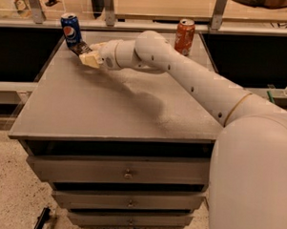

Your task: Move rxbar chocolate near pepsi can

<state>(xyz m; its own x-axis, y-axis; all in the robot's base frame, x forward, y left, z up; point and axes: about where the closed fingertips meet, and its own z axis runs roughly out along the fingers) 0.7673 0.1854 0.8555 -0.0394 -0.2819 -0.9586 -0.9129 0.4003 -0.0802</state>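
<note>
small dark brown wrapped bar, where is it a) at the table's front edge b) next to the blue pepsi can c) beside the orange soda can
b: the dark brown wrapped bar is just beside the blue pepsi can, far left, with the gripper right at it.

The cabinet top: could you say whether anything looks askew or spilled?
Nothing stands out: the pepsi can and orange soda can stand upright, and the gripper is at the rxbar chocolate beside the pepsi can.

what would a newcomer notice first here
The white arm reaches from lower right across the grey cabinet top. Its gripper sits at the far left corner, with the rxbar chocolate at its tip, right beside the pepsi can. An orange can stands at the far edge.
</note>
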